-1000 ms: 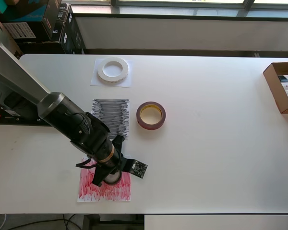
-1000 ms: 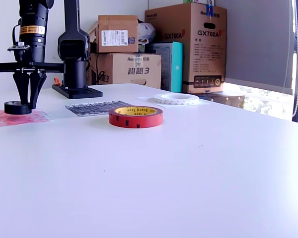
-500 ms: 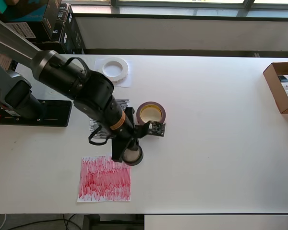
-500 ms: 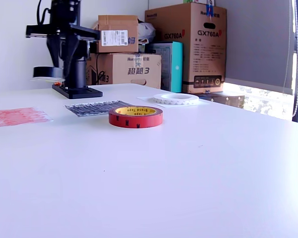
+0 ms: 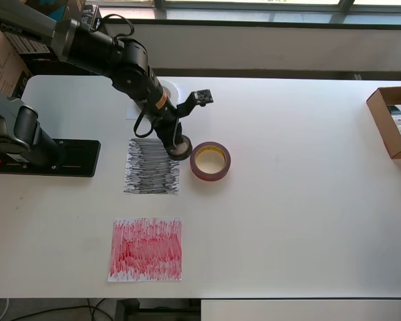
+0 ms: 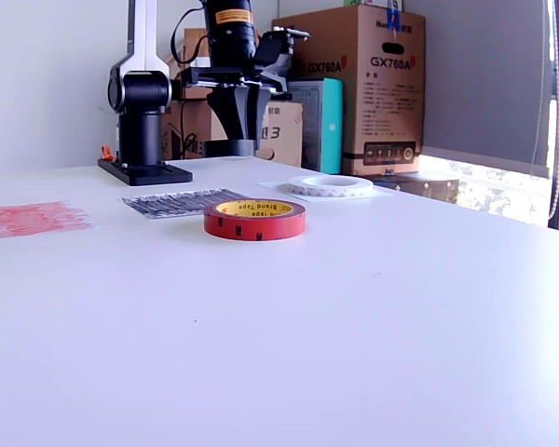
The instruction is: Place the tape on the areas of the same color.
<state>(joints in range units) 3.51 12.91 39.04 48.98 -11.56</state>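
The black-and-silver robot arm (image 5: 113, 53) enters from the upper left of the overhead frame and reaches down toward the centre-left. Its gripper (image 5: 177, 144) is clamped on a small black tape ring (image 5: 180, 148), held in the air; in the exterior view the ring (image 6: 229, 147) hangs clear above the white table (image 6: 354, 307), upper left of centre.

In the overhead view the black ring sits over the upper right corner of the square paper sheet scribbled with black lines (image 5: 152, 167), left of centre. Whether it is directly above the sheet or just off its edge cannot be told.

The larger dark red tape ring with a yellowish core (image 5: 210, 161) lies flat on the bare table just to the right of the black-scribbled sheet, near the gripper but apart from it. In the exterior view it is the nearest roll (image 6: 254, 219), centre-left.

The wide white tape ring (image 6: 331, 185) rests on the plain white paper sheet (image 6: 279, 187); in the overhead view the arm hides most of both.

The square sheet scribbled with red lines (image 5: 146, 249) lies bare at lower left of the overhead frame.

Surroundings: the arm's black base plate (image 5: 47, 158) at far left, an open cardboard box (image 5: 393, 120) at the right edge, and stacked cardboard cartons (image 6: 349, 84) behind the table in the exterior view.
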